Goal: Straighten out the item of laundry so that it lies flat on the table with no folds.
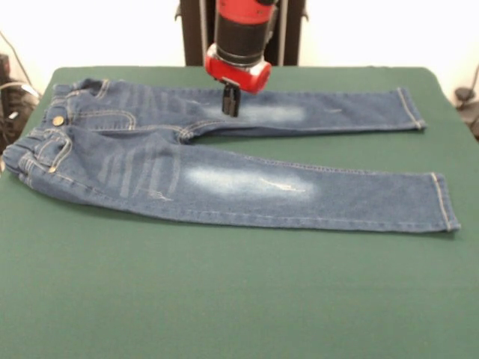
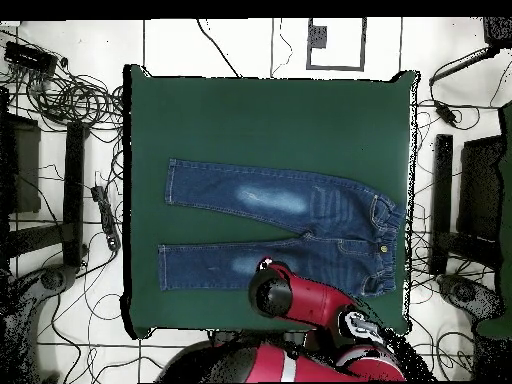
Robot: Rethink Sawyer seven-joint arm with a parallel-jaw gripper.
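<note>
Small blue denim jeans [image 1: 224,183] lie spread on the dark green table [image 1: 239,299], waistband at the left of the front view, both legs stretched to the right. Faded whitish patches show on both thighs, and a metal button sits at the waist. Seen from overhead, the jeans [image 2: 290,205] lie with the waistband at the right. My gripper [image 1: 230,103] hangs over the far leg's thigh, just above or touching the denim, its black fingers close together with nothing visibly between them. In the overhead view the red arm covers the gripper [image 2: 268,268] over the leg nearer the robot.
Bare green cloth surrounds the jeans, widest on the front view's near side. Cables and dark equipment [image 2: 60,100] lie on the floor around the table [image 2: 260,110] in the overhead view. The waistband end lies close to the table's edge.
</note>
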